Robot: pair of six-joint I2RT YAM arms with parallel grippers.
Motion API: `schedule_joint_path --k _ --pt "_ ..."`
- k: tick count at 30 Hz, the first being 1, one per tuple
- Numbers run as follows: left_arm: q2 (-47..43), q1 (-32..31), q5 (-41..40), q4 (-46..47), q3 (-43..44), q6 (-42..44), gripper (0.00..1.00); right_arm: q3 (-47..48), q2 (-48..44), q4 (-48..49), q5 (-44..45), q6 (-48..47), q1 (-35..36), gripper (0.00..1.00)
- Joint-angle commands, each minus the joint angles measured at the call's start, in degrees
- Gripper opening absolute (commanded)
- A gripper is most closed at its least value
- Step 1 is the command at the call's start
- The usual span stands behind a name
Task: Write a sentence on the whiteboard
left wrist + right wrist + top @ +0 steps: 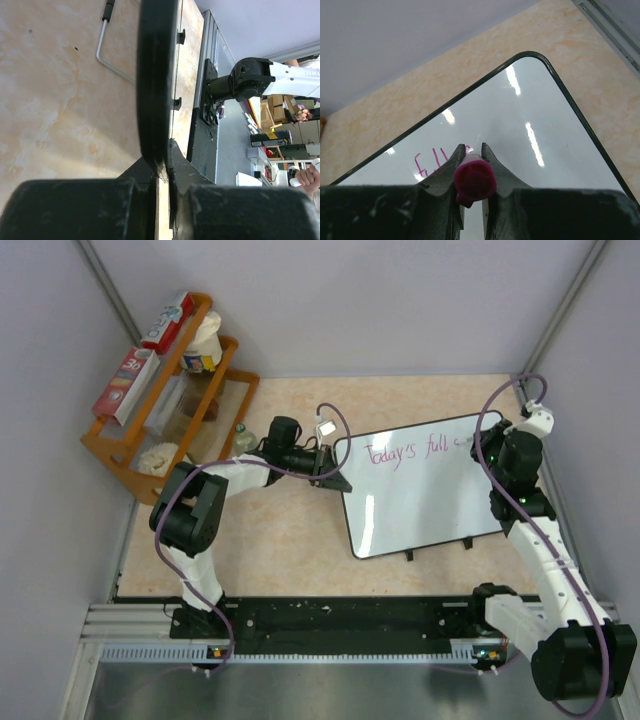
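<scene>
The whiteboard [425, 495] lies tilted on the table, its black frame and feet showing. Pink-magenta handwriting [405, 452] along its top reads "Today's full", followed by a small stroke next to the right gripper. My left gripper [335, 472] is shut on the board's left edge [155, 85]. My right gripper [487, 443] is shut on a pink marker [474, 180], pointed down at the board's surface [520, 125] just right of "full" [427, 162]. The marker's tip is hidden behind its own body.
An orange wooden rack [165, 390] with boxes and jars stands at the back left. A bent metal rod [107, 50] lies on the table by the board's edge. Grey walls close in on both sides.
</scene>
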Motion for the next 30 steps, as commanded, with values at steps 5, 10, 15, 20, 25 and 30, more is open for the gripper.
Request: schedule_joint_path --k 5,10,15,20,25,30 --pt "-1.1 -1.2 1.4 -2.8 -1.8 5.7 0.0 2.8 1.1 0.2 1.1 0.0 -1.0 0.0" --pt "-1.1 -1.2 1.5 -2.8 -2.0 5.7 0.0 3.9 1.5 0.9 -0.1 0.2 -1.1 0.0" --pt "-1.2 -1.2 1.5 -2.8 -2.0 5.7 0.0 4.0 2.1 1.1 -1.8 0.8 -1.1 0.0" --pt "-1.1 -1.2 1.5 -2.8 -1.9 5.7 0.0 3.5 2.0 3.0 -4.0 0.9 -1.0 0.0" --pt "-1.1 -1.2 1.5 -2.9 -1.9 5.7 0.0 3.2 0.0 3.1 -4.8 1.3 -1.0 0.0" --pt "-1.0 -1.2 1.5 -2.9 -1.9 5.7 0.0 3.3 -2.9 3.1 -3.0 0.8 -1.1 0.0"
